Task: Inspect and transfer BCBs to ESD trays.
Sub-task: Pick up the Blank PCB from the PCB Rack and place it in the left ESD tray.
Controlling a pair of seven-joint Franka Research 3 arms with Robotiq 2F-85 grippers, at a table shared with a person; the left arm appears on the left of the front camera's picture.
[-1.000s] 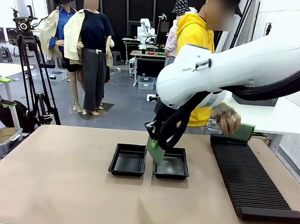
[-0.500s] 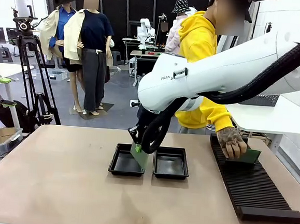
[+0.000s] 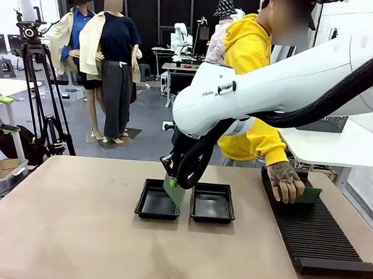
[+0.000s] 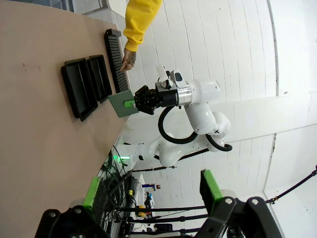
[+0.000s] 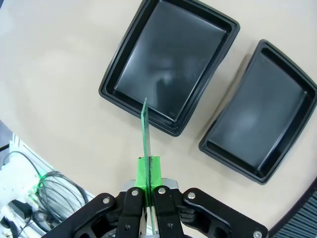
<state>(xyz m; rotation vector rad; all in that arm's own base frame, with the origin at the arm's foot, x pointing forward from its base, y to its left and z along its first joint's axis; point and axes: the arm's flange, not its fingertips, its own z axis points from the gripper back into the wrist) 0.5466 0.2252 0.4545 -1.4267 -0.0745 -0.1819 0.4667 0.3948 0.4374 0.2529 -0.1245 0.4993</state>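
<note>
My right gripper (image 3: 171, 181) is shut on a green BCB (image 3: 175, 193), which hangs tilted over the right rim of the left ESD tray (image 3: 152, 202). The right wrist view shows that BCB (image 5: 145, 130) edge-on between my right gripper's (image 5: 147, 171) jaws, above one tray's rim (image 5: 132, 110). The other ESD tray (image 3: 212, 205) lies beside it, and both tray floors look bare. My left gripper (image 4: 151, 191) is open and holds nothing, raised well clear of the table. A person's hand (image 3: 284, 182) holds a second BCB (image 3: 309, 195) at the far end of the slotted rack.
A long black ribbed rack (image 3: 313, 230) lies along the table's right side. The person in a yellow hoodie (image 3: 252, 54) stands at the far edge behind it. The table's left half and front are bare wood. A camera tripod (image 3: 38, 95) stands off the table at far left.
My right arm swung left, carrying the BCB from over the right tray to the left tray's right rim. The person's hand came down to the rack with the second BCB.
</note>
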